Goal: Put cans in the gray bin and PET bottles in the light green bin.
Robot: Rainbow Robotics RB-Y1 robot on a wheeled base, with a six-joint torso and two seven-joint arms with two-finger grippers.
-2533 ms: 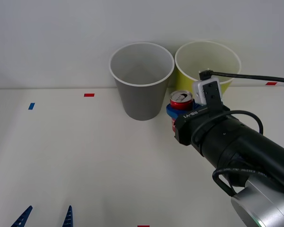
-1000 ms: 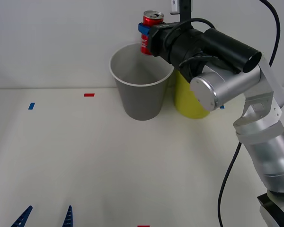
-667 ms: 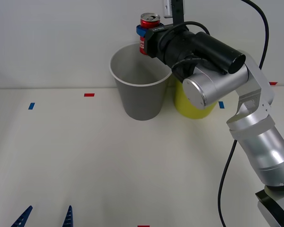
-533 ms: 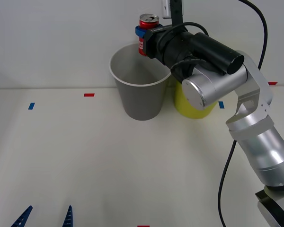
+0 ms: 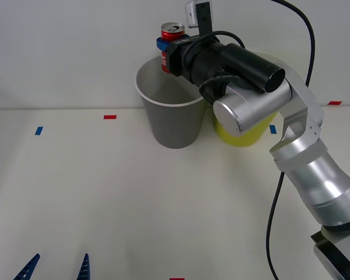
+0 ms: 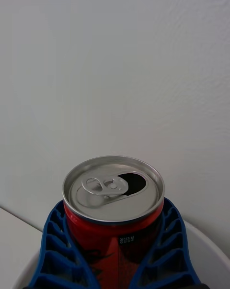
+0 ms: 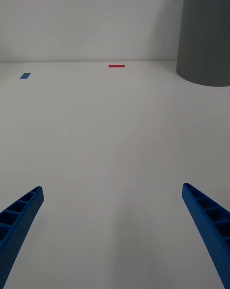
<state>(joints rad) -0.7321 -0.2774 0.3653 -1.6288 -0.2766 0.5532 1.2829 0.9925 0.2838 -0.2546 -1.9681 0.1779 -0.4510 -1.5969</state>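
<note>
the can (image 5: pixel 170 46) is held upright, clamped between the right gripper (image 5: pixel 167 48) fingers, above the far rim of the gray bin (image 5: pixel 174 99); it should be brought over the bin's middle and the fingers parted only once it is clear of the rim, so it drops inside rather than tipping off the edge. the left gripper (image 7: pixel 115 231) is parked low near the table edge, fingers spread wide and empty. counted: one can, one gray bin, one green bin (image 5: pixel 245 129), two red tape marks and two blue.
</note>
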